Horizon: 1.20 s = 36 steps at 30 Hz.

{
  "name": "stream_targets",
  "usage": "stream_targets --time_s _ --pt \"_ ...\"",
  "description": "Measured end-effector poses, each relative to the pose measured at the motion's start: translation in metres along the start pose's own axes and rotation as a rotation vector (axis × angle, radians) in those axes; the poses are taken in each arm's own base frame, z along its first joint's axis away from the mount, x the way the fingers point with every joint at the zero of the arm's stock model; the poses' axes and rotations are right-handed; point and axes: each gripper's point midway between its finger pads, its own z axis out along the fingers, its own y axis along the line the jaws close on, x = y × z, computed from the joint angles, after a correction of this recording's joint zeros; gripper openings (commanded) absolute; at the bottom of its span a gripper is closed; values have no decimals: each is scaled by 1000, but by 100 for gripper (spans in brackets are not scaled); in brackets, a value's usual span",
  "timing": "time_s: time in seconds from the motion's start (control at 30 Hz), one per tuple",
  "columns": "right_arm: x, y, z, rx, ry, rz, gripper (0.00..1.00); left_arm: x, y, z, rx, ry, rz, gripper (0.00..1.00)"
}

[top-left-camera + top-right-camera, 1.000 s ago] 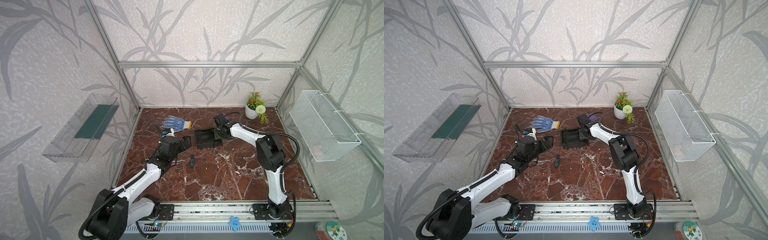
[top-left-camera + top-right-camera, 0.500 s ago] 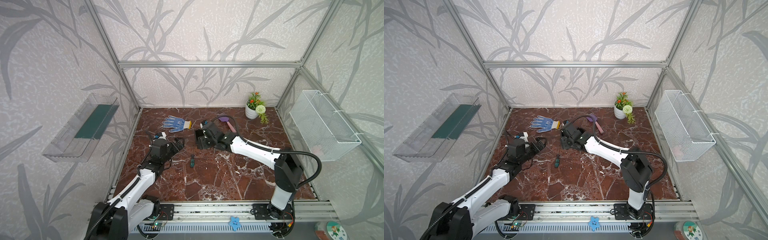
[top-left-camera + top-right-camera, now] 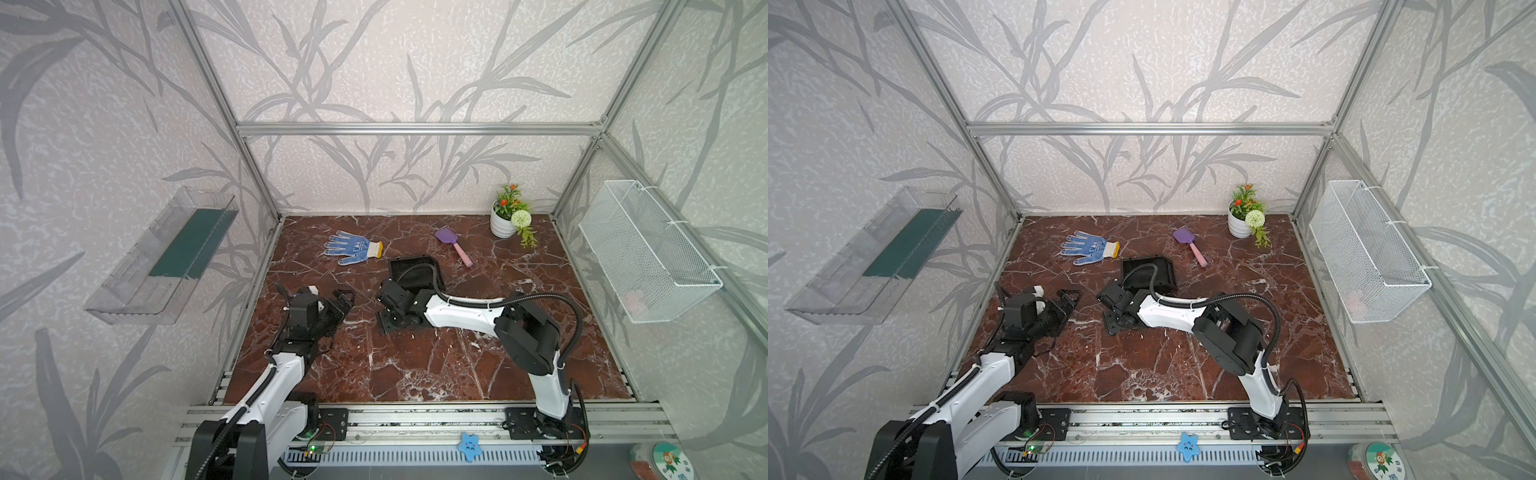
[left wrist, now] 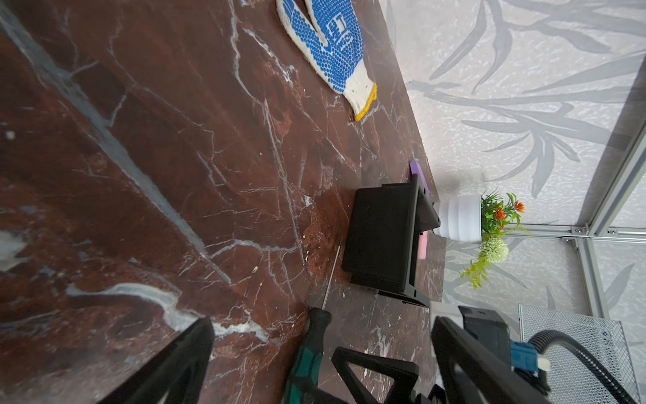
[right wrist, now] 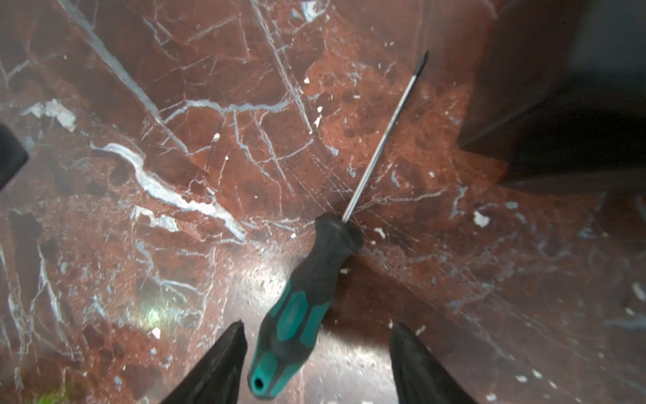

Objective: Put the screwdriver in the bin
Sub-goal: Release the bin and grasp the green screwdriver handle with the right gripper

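Two arms lean in over the marble counter (image 3: 415, 374) in both top views. The right fingers (image 3: 392, 325) point down just in front of the bin (image 3: 415, 269) and cover the screwdriver, so their spread cannot be told from here. The left fingers (image 3: 343, 297) hang apart off to the side, holding nothing. A glove (image 3: 352, 249), a toy shovel (image 3: 453, 245) and a potted plant (image 3: 505, 214) lie farther back.

From the left wrist, the left fingers (image 4: 174, 363) stand wide and empty. Beyond them the screwdriver (image 4: 313, 342) lies flat on the counter, its shaft tip near the bin (image 4: 381, 241) wall but not touching it. The glove (image 4: 332, 45) carries blue printed characters I cannot read with confidence; no other writing shows.

From the right wrist, the right fingers (image 5: 216, 370) are open, one on each side of the screwdriver (image 5: 304, 297) handle and clear of it. The bin (image 5: 559, 105) is a dark blur beyond the tip.

The step in hand looks like the grasp. Next, the fingers would likely need to settle lower, close squarely across the handle, then lift and carry it the short way over the bin wall.
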Motion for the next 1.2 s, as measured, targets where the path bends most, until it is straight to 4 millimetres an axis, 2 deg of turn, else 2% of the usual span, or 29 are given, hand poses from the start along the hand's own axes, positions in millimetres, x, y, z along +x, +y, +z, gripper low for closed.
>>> stream_targets --time_s 0.17,0.4,0.8,0.9,1.2 --pt "1 4 9 18 4 -9 58 -1 -3 -1 14 -5 1 99" --pt "14 10 10 39 21 -49 37 0 -2 -1 21 -10 -5 99" --pt "13 -7 8 136 16 -107 18 1 0 0 30 -14 -18 99" --pt "13 -11 7 150 7 -140 17 1 1 1 32 -14 -34 99" --pt "45 -55 -23 250 46 -331 16 7 -5 3 51 23 -23 99"
